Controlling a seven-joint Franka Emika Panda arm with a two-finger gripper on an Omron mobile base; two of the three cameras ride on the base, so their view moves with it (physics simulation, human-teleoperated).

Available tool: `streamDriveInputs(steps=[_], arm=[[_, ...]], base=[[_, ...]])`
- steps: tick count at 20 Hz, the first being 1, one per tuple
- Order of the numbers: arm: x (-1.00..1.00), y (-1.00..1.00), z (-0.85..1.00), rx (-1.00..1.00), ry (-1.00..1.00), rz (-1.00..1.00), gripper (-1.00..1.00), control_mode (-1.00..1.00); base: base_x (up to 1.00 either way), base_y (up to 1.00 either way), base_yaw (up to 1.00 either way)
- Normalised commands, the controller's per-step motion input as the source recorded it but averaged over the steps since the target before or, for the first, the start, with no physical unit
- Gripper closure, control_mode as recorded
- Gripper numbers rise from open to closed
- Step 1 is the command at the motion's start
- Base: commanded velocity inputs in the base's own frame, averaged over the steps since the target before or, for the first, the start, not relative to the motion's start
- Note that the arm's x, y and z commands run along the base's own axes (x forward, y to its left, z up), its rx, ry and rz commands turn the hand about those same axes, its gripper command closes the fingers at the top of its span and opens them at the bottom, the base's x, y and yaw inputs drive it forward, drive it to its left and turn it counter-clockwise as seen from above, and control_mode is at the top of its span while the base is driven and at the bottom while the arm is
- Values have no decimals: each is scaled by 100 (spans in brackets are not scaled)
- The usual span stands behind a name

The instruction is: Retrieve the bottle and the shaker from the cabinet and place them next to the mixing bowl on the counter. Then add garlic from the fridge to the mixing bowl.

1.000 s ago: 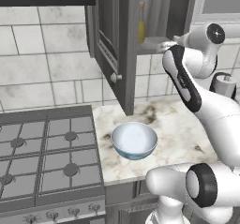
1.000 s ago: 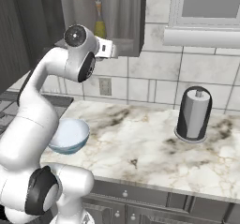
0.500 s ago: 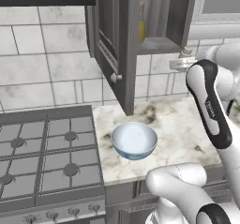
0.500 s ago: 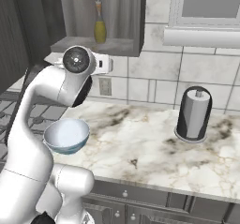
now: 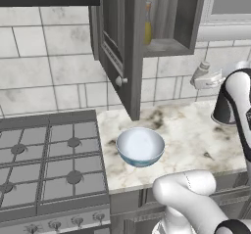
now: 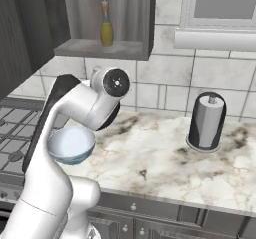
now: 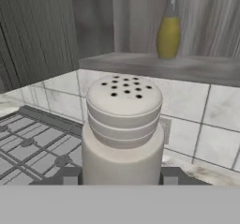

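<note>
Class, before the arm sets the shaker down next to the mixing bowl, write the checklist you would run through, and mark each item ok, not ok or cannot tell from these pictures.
1. shaker held between the fingertips of the end effector: ok.
2. Shaker upright in the grip: ok.
3. Shaker out of the cabinet: ok.
4. Bare counter beside the mixing bowl: ok.
5. bottle fetched from the cabinet shelf: not ok, it stands there.
6. Shaker lid tight: cannot tell.

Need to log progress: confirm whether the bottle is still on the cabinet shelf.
Yes, the bottle stands upright on the cabinet shelf, while the gripper holds the shaker.
</note>
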Motion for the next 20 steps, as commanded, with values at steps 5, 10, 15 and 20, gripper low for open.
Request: streamDriveInputs(steps=[5, 10, 15, 20], arm=[[-14, -16, -60, -11, 0, 13, 100, -100], [-27, 0, -68, -11, 0, 13, 100, -100], [-34, 0, -86, -9, -8, 13, 100, -100], [-22, 0, -59, -12, -7, 16, 100, -100]], base=[[0, 0, 0], [0, 0, 0], [0, 0, 0], [0, 0, 0]])
